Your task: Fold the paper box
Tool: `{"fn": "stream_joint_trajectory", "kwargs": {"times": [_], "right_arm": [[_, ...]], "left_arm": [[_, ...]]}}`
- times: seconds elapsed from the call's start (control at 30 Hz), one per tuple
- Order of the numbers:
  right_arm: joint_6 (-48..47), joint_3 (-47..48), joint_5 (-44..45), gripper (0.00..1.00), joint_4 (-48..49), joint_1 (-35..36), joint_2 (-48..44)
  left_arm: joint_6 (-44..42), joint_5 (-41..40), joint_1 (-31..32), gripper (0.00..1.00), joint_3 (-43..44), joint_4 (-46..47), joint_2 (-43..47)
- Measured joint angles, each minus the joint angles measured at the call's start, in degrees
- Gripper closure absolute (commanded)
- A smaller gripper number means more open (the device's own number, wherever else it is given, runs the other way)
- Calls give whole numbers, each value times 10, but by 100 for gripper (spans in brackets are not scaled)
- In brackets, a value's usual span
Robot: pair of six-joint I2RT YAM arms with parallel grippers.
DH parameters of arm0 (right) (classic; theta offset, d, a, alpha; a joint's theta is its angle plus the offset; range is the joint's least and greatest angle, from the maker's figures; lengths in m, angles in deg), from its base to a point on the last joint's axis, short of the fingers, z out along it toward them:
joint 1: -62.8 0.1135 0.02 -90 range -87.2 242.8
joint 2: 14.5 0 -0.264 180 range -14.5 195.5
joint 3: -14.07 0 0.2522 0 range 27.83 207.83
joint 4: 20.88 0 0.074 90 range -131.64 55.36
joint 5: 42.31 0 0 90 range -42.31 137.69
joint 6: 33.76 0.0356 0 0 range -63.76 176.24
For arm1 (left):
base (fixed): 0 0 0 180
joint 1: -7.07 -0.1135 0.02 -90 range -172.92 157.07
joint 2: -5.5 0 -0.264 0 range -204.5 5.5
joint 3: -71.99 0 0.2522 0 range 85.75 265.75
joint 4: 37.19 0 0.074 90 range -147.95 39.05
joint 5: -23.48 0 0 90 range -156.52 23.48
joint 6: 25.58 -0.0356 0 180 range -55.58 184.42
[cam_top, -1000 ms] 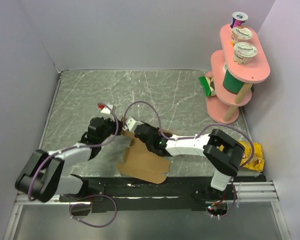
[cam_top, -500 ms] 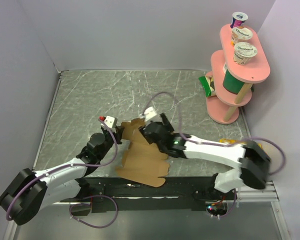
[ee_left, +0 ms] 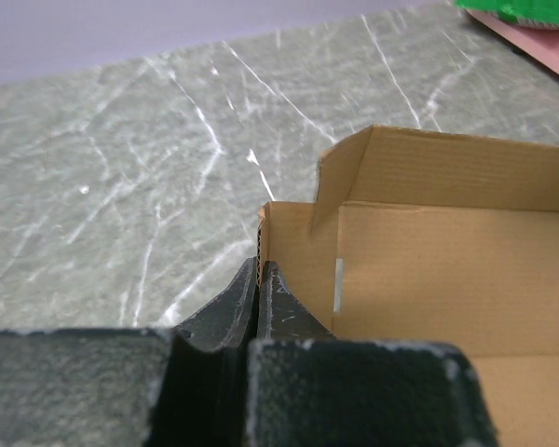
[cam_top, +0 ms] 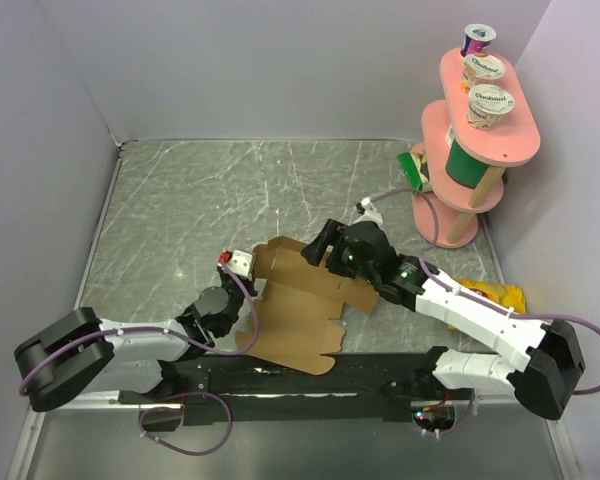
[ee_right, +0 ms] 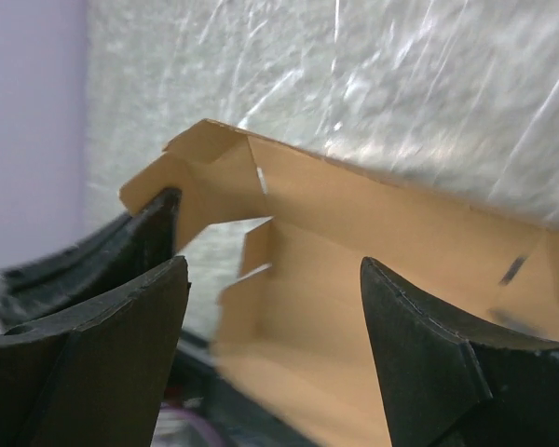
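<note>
The paper box [cam_top: 292, 312] is a brown die-cut cardboard sheet, partly raised, lying near the table's front edge. My left gripper [cam_top: 248, 298] is shut on the sheet's left edge. In the left wrist view its fingertips [ee_left: 259, 272] pinch the corrugated edge of the paper box [ee_left: 429, 261], with one flap standing up behind. My right gripper [cam_top: 320, 248] hovers open above the box's far edge, touching nothing. In the right wrist view the right gripper [ee_right: 272, 279] has wide jaws framing the paper box [ee_right: 382, 242], whose walls stand partly up.
A pink three-tier stand [cam_top: 472, 150] with yogurt cups [cam_top: 490, 105] stands at the back right, with a green packet [cam_top: 413, 170] at its foot. A yellow packet [cam_top: 500, 298] lies by the right wall. A black strip [cam_top: 280, 380] runs along the near edge.
My right gripper let go of the cardboard, opened, and moved right and away. My left gripper came nearer and higher, still pinching the sheet's left edge. The box has shifted.
</note>
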Motion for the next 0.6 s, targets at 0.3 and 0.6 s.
{"fn": "stream_joint_trajectory", "kwargs": {"times": [0.3,0.6], "right_arm": [[226,-89,-39,20,102,-36,-23],[384,-131,-35,21,181,-63,28]], "left_arm": [[-59,-75,49,99,-14,107,-35],[-86,-102,69,99,-22,158,-38]]}}
